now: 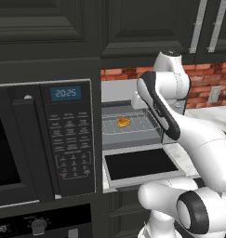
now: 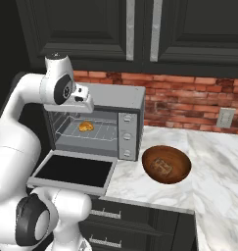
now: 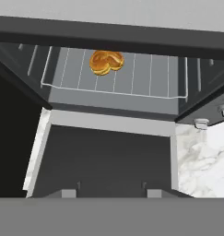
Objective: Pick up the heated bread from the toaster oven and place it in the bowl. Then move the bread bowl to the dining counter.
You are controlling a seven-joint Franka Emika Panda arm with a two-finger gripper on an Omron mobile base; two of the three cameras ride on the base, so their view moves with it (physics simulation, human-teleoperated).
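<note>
Dropped flat toward the camera, the toaster oven's (image 3: 113, 60) dark glass door (image 3: 106, 159) lies open below the tool (image 3: 111, 193), whose tips stand parted with nothing between them. Heated bread (image 3: 106, 62) sits on the wire rack (image 3: 132, 78), its long axis running across the oven mouth. Left stands the microwave (image 1: 44, 139), reading "20:25". On the marble tabletop (image 2: 213, 162), right of the oven, sits the bowl (image 2: 166, 164).

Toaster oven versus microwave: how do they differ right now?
The toaster oven is silver-grey, and its glass door is dropped open; the microwave is black and shut. The toaster oven has side knobs, the microwave a keypad and a lit clock. The microwave looks larger. Both sit side by side under dark cabinets.
</note>
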